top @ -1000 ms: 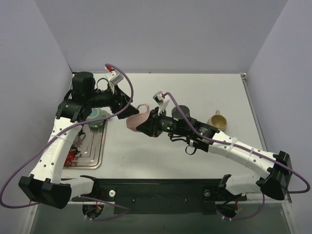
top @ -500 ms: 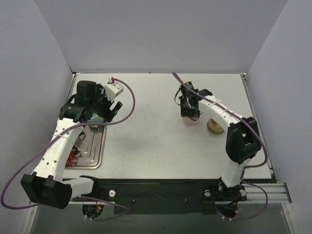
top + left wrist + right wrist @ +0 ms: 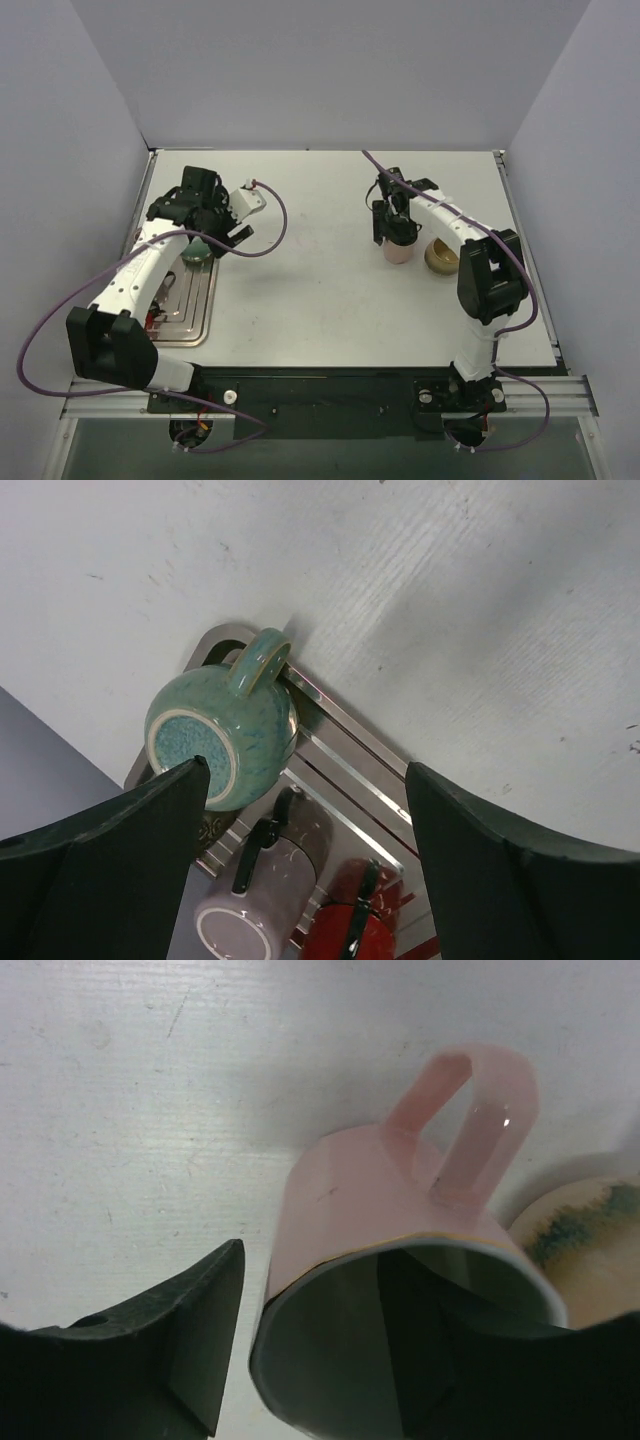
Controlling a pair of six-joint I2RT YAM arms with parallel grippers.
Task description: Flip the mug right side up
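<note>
The pink mug (image 3: 399, 251) stands upright on the table at the right, mouth up, handle towards the tan mug. In the right wrist view the pink mug (image 3: 390, 1200) fills the centre. My right gripper (image 3: 392, 233) is right over it and open (image 3: 318, 1260). One finger (image 3: 190, 1330) is outside the wall with a gap, the other is inside the mouth. My left gripper (image 3: 207, 236) is open and empty above the drying tray; in the left wrist view (image 3: 305, 780) its fingers are spread wide.
A tan mug (image 3: 443, 256) stands close to the right of the pink mug, its rim also in the right wrist view (image 3: 590, 1225). The metal tray (image 3: 190, 310) at the left holds an upside-down teal mug (image 3: 225, 735), a lilac mug (image 3: 265, 890) and a red mug (image 3: 350, 925).
The pink mug went from mid-table, held between both grippers, to the right beside the tan mug, now upright. My left gripper drew back over the tray.
</note>
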